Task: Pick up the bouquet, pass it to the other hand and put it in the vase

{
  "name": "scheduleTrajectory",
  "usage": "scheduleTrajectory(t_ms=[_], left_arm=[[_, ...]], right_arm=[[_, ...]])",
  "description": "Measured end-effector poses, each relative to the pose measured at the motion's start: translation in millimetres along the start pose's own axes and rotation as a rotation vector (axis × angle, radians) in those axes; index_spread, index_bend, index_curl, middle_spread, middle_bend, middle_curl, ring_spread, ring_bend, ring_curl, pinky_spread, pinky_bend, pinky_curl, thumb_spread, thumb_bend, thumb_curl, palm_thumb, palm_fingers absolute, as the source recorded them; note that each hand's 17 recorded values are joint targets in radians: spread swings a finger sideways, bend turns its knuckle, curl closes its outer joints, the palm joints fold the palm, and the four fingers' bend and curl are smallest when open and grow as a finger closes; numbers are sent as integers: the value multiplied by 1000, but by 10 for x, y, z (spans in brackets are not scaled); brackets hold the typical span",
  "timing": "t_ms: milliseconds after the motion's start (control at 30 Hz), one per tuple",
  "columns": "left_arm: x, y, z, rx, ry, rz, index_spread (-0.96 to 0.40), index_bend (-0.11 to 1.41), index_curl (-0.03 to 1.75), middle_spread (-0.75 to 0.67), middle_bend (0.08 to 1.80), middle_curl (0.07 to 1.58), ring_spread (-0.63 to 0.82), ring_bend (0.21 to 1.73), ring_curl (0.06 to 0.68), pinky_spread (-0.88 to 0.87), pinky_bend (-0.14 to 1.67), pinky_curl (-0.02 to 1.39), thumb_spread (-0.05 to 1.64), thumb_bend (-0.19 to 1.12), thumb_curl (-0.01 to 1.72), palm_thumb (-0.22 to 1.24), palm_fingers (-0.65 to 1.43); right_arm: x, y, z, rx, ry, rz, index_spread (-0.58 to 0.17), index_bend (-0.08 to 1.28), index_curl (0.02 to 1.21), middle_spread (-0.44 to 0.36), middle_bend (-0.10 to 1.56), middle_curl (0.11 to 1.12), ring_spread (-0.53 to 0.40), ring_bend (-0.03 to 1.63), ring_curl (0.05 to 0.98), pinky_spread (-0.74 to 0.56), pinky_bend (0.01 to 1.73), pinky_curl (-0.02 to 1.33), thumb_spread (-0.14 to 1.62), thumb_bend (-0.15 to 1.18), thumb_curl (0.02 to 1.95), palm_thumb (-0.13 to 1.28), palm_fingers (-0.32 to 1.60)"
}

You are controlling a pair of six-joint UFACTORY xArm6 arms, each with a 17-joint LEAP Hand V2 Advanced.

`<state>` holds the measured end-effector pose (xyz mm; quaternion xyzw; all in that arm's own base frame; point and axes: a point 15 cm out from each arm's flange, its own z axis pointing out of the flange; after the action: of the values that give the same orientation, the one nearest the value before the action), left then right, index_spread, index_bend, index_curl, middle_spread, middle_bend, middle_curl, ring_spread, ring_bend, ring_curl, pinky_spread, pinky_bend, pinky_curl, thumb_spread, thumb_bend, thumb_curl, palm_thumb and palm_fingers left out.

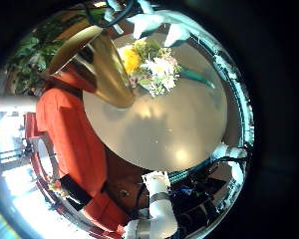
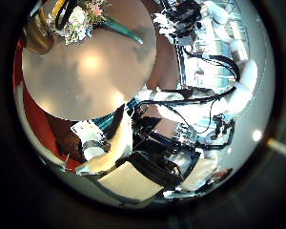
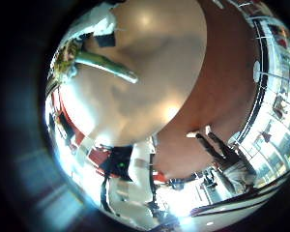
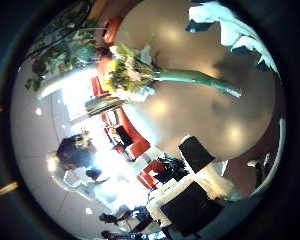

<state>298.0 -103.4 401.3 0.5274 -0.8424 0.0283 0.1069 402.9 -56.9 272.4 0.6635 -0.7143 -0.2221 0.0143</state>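
The round, pale, glossy counter (image 1: pixel 159 124) carries bright patches of reflected light on its top. Beside it stand red-orange upholstered armchairs (image 1: pixel 75 139) on a dark reddish-brown floor (image 3: pixel 217 87). Leafy green potted plants (image 4: pixel 60 50) stand past the counter's edge. Strong daylight comes through tall bright windows (image 1: pixel 15 169) at the side of the room. More red seats (image 4: pixel 125 135) show farther off, near the glare of the light.

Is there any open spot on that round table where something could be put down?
Most of the round table is bare, from the bouquet across to the far rim. It is crowded only at the edge where the bouquet lies beside the vase.
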Motion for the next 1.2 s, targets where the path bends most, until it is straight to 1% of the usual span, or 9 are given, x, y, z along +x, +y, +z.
scheduleTrajectory(t_ms=[133,233,367,500,567,733,1067,1200], left_arm=[[-23,29,1,1,-1,0,12,175,343,412,191,317,576,455,210,556,195,302,1119,-22,336,389,91],[-19,22,3,2,1,0,12,175,343,413,191,317,577,452,209,556,195,302,1119,-22,336,389,91],[-37,15,30,-5,2,2,12,175,343,414,191,317,578,450,208,556,195,302,1119,-22,335,389,91],[-44,23,26,-6,2,0,12,175,343,414,191,317,579,450,208,554,194,303,1120,-22,335,390,91],[-56,26,19,-4,0,-3,12,175,343,414,191,317,579,450,208,553,194,303,1118,-22,334,388,91],[-70,27,21,-5,-1,-4,12,175,343,414,191,317,579,450,208,552,194,303,1119,-21,334,389,91],[-80,32,9,-3,0,-7,12,175,343,414,191,317,579,450,208,552,194,303,1117,-22,334,388,91],[-101,29,17,-8,1,-13,12,177,345,414,190,317,579,450,207,552,193,303,1117,-22,334,388,92]], right_arm=[[-10,-107,280,-12,37,7,-259,377,544,-23,642,511,-39,873,421,149,656,427,1067,-25,604,683,59],[17,-220,497,-19,81,20,-249,368,521,-24,619,494,-45,863,408,163,604,397,1062,-25,576,685,130],[16,-339,696,-34,137,29,-244,347,505,-31,593,480,-66,847,400,171,559,373,1053,-23,549,696,176],[-44,-428,764,-17,149,12,-243,316,487,-41,579,473,-95,841,394,165,519,351,1046,-25,529,701,218],[-65,-433,867,-21,153,13,-240,313,484,-51,573,470,-107,837,392,156,498,340,1042,-24,520,702,241],[-124,-487,936,-6,164,12,-240,299,477,-74,575,475,-144,833,389,138,460,314,1036,-23,506,708,300],[-81,-519,1133,-52,188,23,-244,275,476,-93,541,479,-178,814,390,102,443,289,1023,-22,486,724,339],[-46,-536,1211,-72,189,27,-250,291,481,-95,519,478,-190,805,389,92,437,278,1017,-19,488,746,366]])
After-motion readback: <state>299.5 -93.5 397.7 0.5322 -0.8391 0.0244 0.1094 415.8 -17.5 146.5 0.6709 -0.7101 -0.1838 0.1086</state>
